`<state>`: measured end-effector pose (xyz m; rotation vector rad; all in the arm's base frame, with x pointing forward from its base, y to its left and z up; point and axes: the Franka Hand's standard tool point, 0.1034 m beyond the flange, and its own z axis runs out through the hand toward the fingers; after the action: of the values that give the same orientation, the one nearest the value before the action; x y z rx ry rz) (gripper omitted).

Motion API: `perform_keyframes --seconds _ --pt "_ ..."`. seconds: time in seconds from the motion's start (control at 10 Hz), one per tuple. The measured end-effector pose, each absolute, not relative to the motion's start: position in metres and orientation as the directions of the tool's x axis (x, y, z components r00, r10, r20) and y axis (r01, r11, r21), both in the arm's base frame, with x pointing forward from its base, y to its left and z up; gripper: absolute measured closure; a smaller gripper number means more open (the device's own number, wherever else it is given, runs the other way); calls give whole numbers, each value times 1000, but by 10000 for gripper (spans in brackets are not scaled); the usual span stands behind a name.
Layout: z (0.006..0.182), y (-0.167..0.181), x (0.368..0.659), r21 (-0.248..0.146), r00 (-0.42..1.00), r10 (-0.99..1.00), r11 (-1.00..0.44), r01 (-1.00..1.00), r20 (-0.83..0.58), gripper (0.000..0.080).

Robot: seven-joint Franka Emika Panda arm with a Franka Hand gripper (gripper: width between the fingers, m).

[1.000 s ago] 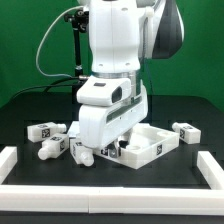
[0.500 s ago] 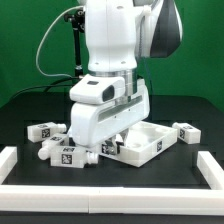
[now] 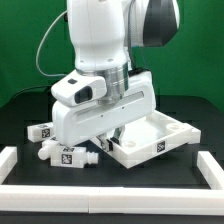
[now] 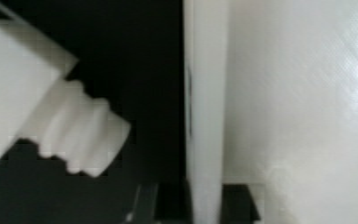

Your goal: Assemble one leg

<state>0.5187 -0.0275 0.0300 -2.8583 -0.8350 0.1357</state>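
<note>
My gripper [image 4: 202, 205] is shut on a raised edge of the large flat white square panel [image 3: 160, 140], with one dark finger on each side of the wall [image 4: 204, 100]. In the exterior view the fingers show below the arm's white hand [image 3: 95, 110]. The panel sits tilted, its side at the exterior view's right raised. Three stubby white legs lie at the exterior view's left: one with its tag facing up [image 3: 66, 155], one behind it [image 3: 40, 131] and one at the far left [image 3: 46, 152]. A white ribbed part [image 4: 60, 125] lies beside the panel in the wrist view.
A low white rail borders the black table at the front [image 3: 110, 192], the exterior view's left [image 3: 8, 156] and right [image 3: 212, 162]. A black stand with cables [image 3: 72, 40] rises behind the arm.
The arm has turned and risen a little, tilting the panel with it. The panel now hides the leg that lay at the exterior view's right.
</note>
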Motion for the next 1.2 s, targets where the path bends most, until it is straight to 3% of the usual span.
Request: perform_keyframes --seconds 0.3,0.5,0.7,0.8,1.2 --pt "30 -28 519 -179 843 537 -834 522 -43 745" --pt "40 -29 538 -164 961 267 -954 252 -77 745" --pt "40 -28 558 -173 993 72 -983 55 -96 745" --pt "39 -28 561 -156 996 75 -986 65 -56 745" --pt "34 -28 557 -160 995 73 -985 61 -71 745"
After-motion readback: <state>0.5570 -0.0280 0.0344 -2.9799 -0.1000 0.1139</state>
